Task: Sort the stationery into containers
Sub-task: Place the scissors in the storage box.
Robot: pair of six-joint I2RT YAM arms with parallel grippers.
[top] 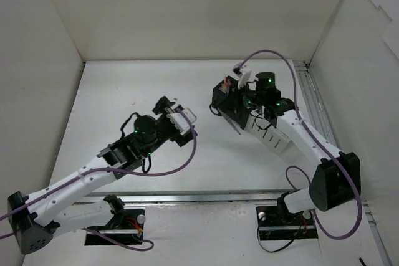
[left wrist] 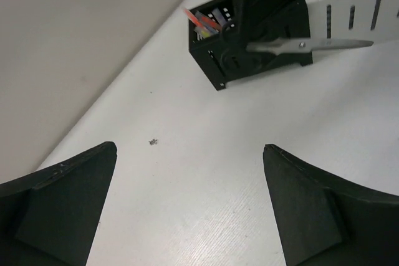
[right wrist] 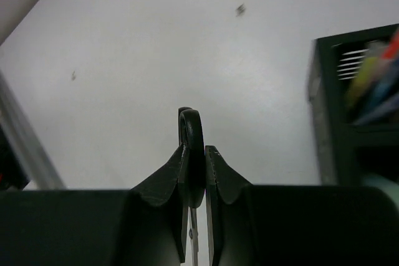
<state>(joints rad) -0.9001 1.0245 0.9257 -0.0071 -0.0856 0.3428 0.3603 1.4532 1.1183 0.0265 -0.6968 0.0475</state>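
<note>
My right gripper (top: pixel 235 106) is shut on the black-handled scissors (right wrist: pixel 191 130), and the handle loop sticks up between its fingers. In the left wrist view the silver blades (left wrist: pixel 315 44) point sideways in front of the black organizer (left wrist: pixel 232 60). The blades hang well above the table. The black organizer (top: pixel 219 95) holds several coloured pens (left wrist: pixel 204 22) and also shows at the right of the right wrist view (right wrist: pixel 324 110). The white organizer (top: pixel 272 136) stands right beside it (left wrist: pixel 355 10). My left gripper (top: pixel 185 120) is open and empty above bare table (left wrist: pixel 190 151), left of the organizers.
White walls enclose the table at the back and on both sides. A metal rail (top: pixel 310 98) runs along the right edge. Small dark specks (left wrist: pixel 153 142) lie on the white table.
</note>
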